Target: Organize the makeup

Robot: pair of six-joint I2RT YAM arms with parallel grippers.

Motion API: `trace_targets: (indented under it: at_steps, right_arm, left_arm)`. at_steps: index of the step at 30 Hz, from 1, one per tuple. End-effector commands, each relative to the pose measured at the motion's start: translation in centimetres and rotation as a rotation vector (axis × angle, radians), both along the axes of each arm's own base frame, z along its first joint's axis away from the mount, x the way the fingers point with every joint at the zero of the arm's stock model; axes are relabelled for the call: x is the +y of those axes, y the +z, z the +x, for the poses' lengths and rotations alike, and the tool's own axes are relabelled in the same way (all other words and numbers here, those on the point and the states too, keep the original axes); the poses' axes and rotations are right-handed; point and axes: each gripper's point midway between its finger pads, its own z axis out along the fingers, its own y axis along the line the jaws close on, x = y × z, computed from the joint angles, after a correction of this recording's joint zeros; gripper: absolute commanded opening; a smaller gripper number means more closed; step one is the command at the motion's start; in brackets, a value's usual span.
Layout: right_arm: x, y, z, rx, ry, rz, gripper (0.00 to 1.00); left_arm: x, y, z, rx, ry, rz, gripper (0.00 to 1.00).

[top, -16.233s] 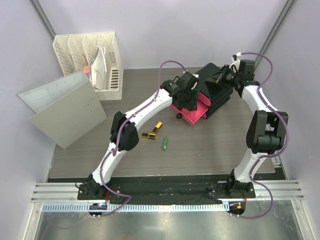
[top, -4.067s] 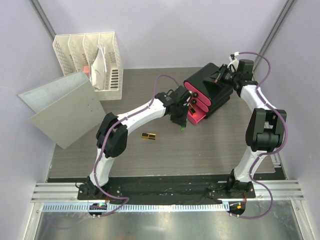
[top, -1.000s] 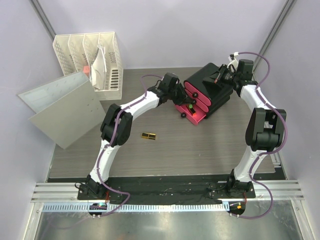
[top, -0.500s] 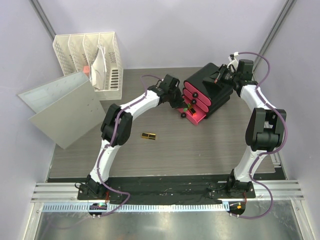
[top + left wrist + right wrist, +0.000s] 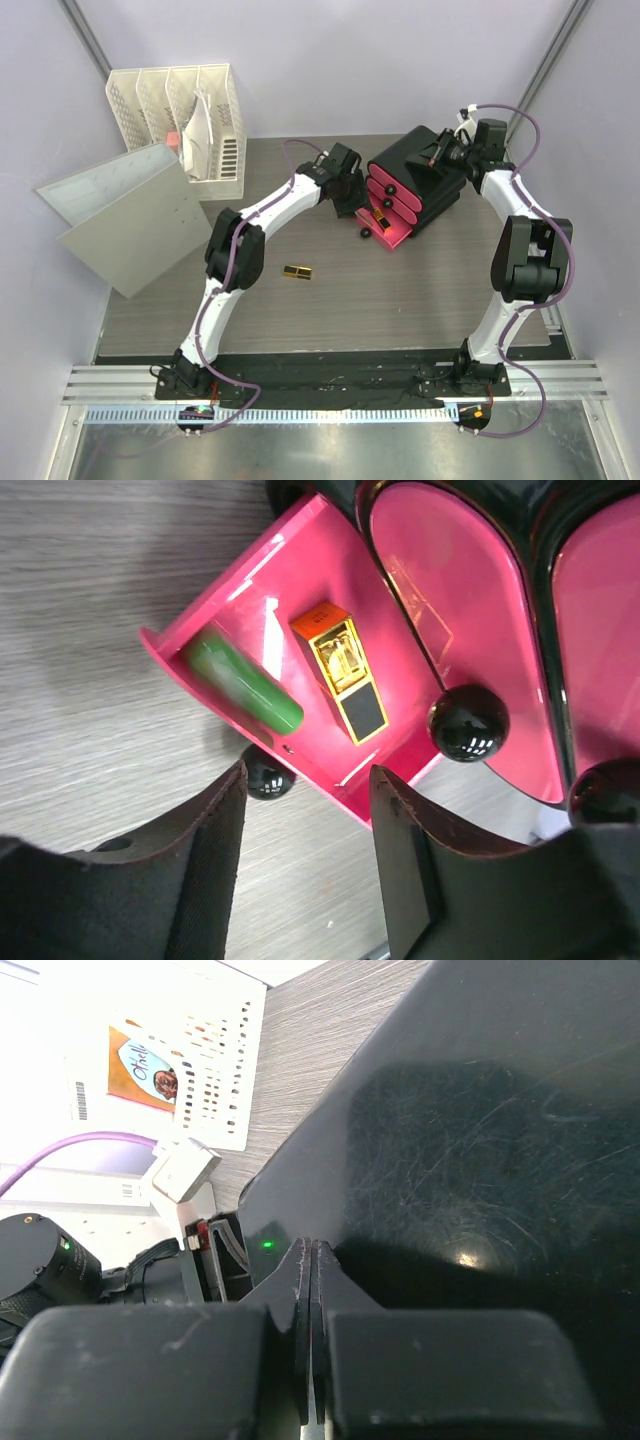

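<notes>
The black organizer box [image 5: 425,175] stands at the back right with its lowest pink drawer [image 5: 392,233] pulled out. In the left wrist view a green stick [image 5: 243,683] and a gold-black lipstick [image 5: 340,670] lie inside that drawer [image 5: 270,575]. My left gripper [image 5: 308,815] is open and empty, just above the table by the drawer's front knob [image 5: 268,778]; it also shows from above [image 5: 350,198]. A second gold-black lipstick [image 5: 296,272] lies on the table. My right gripper [image 5: 310,1250] is shut and rests on the box's black top [image 5: 480,1140]. Other makeup is out of view.
A white mesh file rack [image 5: 185,115] stands at the back left, with grey boards [image 5: 130,220] leaning in front of it. Two closed pink drawers with black knobs [image 5: 468,722] sit above the open one.
The green stick has left my left gripper and now lies in the drawer. The left gripper has drawn back a little toward the left. The right arm has not moved.
</notes>
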Motion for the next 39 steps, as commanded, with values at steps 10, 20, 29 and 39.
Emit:
trace_targets:
  at_steps: [10,20,29,39]
  right_arm:
    - [-1.0,-13.9,-6.6,0.491,-0.045,-0.120,0.01]
    - [-0.9,-13.9,-6.5,0.489,-0.042,-0.120,0.01]
    - [-0.8,-14.0,-6.3,0.491,-0.041,-0.117,0.01]
    - [-0.7,-14.6,-6.3,0.502,-0.036,-0.118,0.01]
  left_arm:
    - [0.7,3.9,1.8,-0.137,-0.035,0.024,0.46]
    - [4.4,4.2,-0.4,-0.154,-0.079,0.174,0.55]
    - [13.3,1.8,-6.6,-0.096,-0.109,0.457,0.80]
    - [18.9,-3.2,-12.2,0.049,-0.175,0.664,0.90]
